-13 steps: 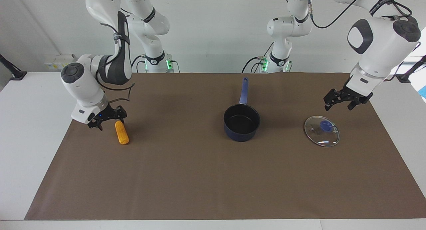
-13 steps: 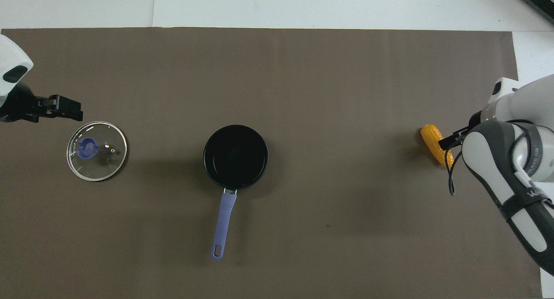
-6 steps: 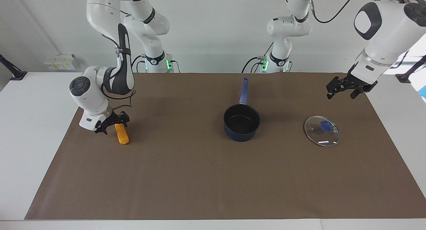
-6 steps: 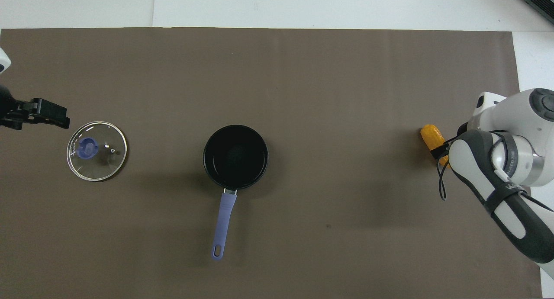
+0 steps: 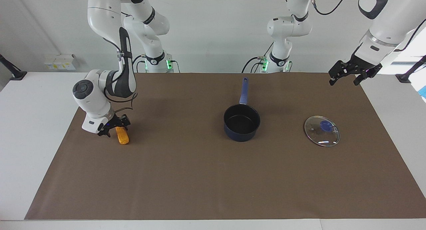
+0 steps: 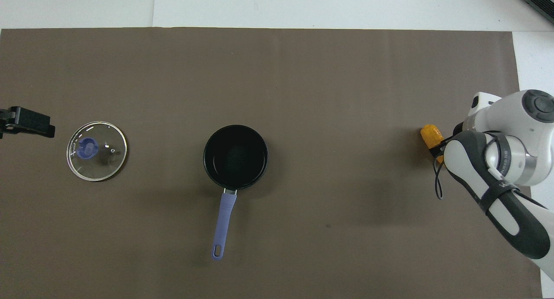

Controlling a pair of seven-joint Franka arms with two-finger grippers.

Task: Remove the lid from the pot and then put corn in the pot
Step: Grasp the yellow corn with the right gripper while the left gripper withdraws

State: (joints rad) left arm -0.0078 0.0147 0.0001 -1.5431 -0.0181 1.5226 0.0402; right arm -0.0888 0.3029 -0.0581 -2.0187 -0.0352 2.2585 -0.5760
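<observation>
Two arms: right working, left clear of the job.
Lid (image 5: 321, 131): flat on the mat at the left arm's end, well apart from the pot, knob up; first half of the task looks done.
Pot (image 5: 241, 122): open and empty mid-table, handle pointing toward the robots.
Left gripper (image 5: 346, 77): has risen and drawn back from above the lid over the last second; fingers spread wide, holding nothing.
Right gripper (image 5: 114, 127): has come down onto the corn (image 5: 122, 136), fingers either side of its upper end and narrowing; firm hold not yet certain.
Corn position: on the mat at the right arm's end, unmoved.
Meaning: grasp under way; lift and carry to pot remain.
</observation>
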